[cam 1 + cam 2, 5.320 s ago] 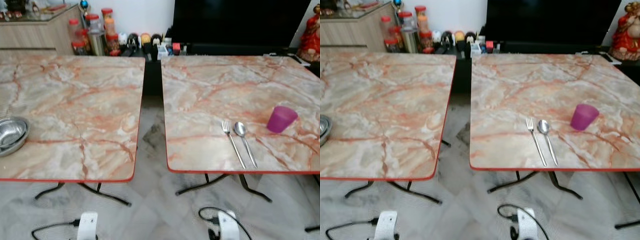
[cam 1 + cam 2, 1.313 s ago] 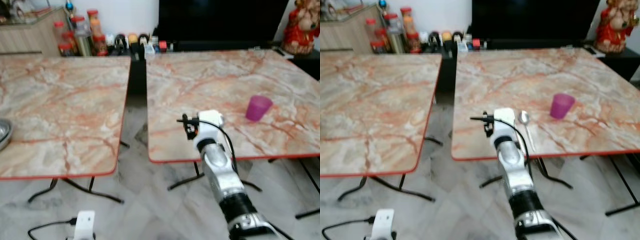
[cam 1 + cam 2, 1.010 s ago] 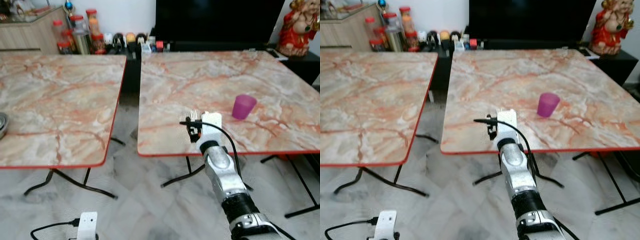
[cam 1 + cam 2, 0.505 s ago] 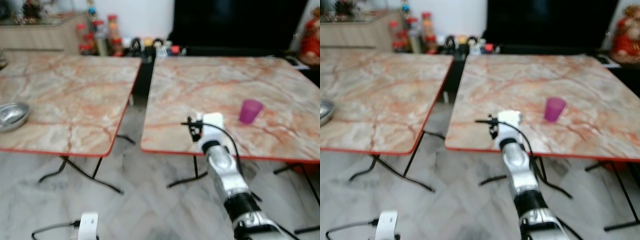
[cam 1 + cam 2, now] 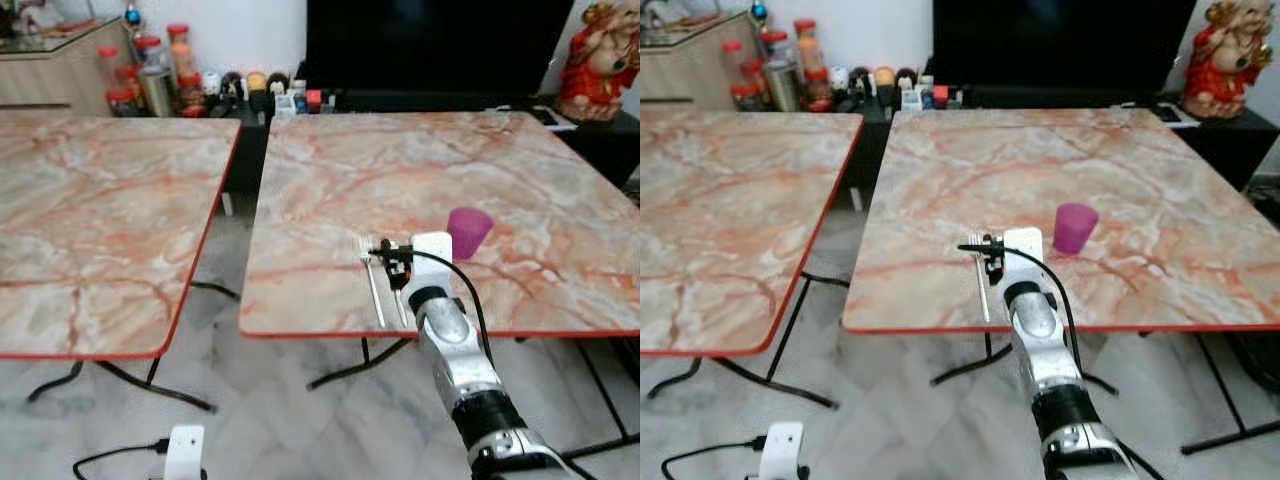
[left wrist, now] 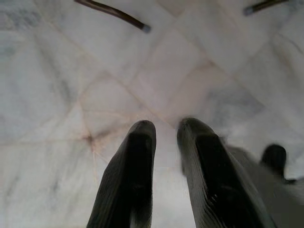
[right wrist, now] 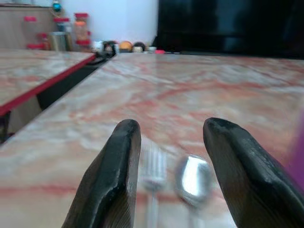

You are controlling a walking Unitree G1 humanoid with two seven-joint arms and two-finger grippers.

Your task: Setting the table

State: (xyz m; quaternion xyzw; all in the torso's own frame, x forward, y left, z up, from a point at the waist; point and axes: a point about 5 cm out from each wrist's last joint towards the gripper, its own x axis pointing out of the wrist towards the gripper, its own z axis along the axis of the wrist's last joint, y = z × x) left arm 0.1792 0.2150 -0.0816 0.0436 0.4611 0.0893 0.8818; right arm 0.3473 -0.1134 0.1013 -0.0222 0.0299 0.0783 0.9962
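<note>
Right arm extends forward from the lower right, its white wrist housing over the near edge of the right-hand table. Right gripper: 2 black fingers spread wide apart, nothing between them, so it is released and grasping nothing. In the right wrist view the fingers sit low over the marble top, with the fork head and the spoon bowl just ahead in the gap between them, both blurred.

Fork lies flat on the right-hand table near its front edge, tines pointing away from the robot, handle toward the red edge. Spoon lies just beside the fork on its right; in the head views it is mostly hidden behind the wrist housing. Purple cup stands upright on the same table, near the cutlery, to the right and a bit further back, not touching.

Left gripper points down at the pale tiled floor; its 2 fingers stand close together with a narrow gap, holding nothing.

Left-hand table stands apart from the right one, with a gap between. Jars and small items line the back wall beside a dark screen; a red figurine stands at far right.
</note>
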